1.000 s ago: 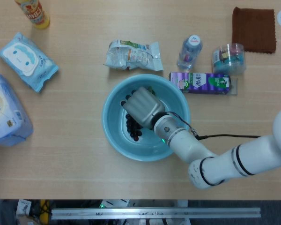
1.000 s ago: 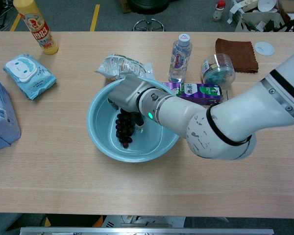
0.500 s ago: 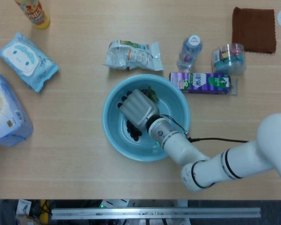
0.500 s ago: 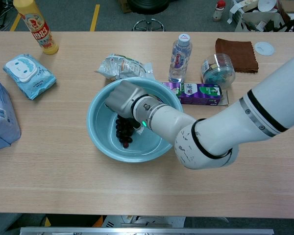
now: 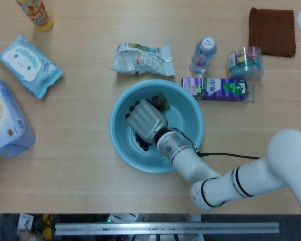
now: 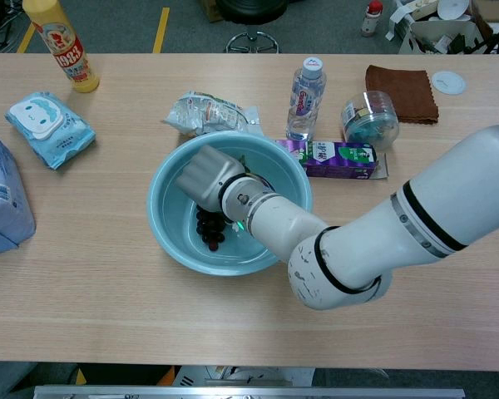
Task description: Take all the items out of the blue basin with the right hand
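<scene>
Dark purple grapes [image 6: 209, 229] lie in a bunch at the bottom of the blue basin [image 5: 121, 148], which sits mid-counter, and they look like the only thing left inside, so the task is probably at its last item. The right hand [image 5: 146, 120] is down in the basin directly over the bunch, its back turned up to both cameras and its fingers curled downward toward the fruit; that posture reads as a top-down reach for a grasp, but whether the fingers have closed on the grapes I cannot tell, since the hand's own back hides them. The head view shows a green stem end [image 5: 161, 101] poking out past the hand at the basin's far side, which the chest view hardly shows; the chest view, being lower, shows the grapes hanging out below the hand toward the near wall. Just beyond the basin on the counter [image 6: 108, 316] lie a snack packet [image 5: 143, 59], a water bottle [image 5: 203, 54] and a purple carton [image 5: 218, 89], the carton nearly touching the rim. The left hand is in neither view.
</scene>
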Robot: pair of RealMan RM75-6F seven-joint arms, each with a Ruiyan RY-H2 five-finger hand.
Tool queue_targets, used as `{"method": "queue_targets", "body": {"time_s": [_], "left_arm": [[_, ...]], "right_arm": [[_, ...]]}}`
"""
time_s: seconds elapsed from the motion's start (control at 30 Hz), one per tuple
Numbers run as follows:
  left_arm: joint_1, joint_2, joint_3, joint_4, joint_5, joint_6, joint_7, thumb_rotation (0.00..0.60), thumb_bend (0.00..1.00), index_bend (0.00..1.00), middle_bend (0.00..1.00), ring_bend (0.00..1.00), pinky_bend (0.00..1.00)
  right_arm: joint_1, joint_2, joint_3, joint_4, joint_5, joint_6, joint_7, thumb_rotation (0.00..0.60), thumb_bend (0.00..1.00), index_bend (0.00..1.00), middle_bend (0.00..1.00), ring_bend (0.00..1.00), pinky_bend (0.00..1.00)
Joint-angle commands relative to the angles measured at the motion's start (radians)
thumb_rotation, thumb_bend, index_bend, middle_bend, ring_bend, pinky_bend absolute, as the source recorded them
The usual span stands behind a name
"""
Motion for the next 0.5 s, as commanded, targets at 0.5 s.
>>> {"method": "queue_targets", "body": {"time_s": [0.5], "left_arm": [[-0.001,0.004,0.003,-0.003,0.001,-0.005,-0.004,0.6,0.05,0.1,0.16,0.12,0.17]], "right_arm": [[-0.042,-0.023,0.008,0.029,-0.012,0.006,-0.058,0.6,0.24,0.37,0.38,0.4,0.64]]}}
